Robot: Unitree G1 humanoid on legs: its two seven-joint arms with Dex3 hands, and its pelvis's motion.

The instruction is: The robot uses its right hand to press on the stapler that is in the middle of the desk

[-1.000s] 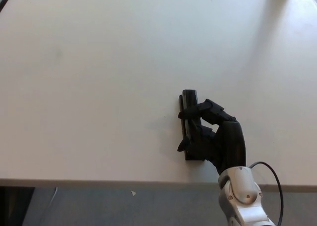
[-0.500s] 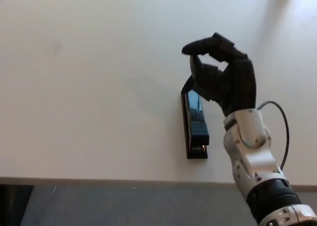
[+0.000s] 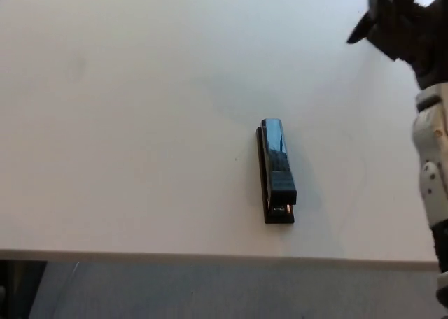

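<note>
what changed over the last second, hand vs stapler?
The right hand came off the stapler: a second ago it was pressing down on top of it, then it lifted, and now it sits up at the far right edge of the view, well clear. It holds nothing. The stapler stayed in the same place on the white desk, lying flat near the front edge. The left hand never shows.

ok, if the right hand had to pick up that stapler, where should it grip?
Probably across the middle of the stapler, pinching its two long sides from above. It lies flat on the desk, long and narrow, running away from the robot, with bare desk on both sides.
</note>
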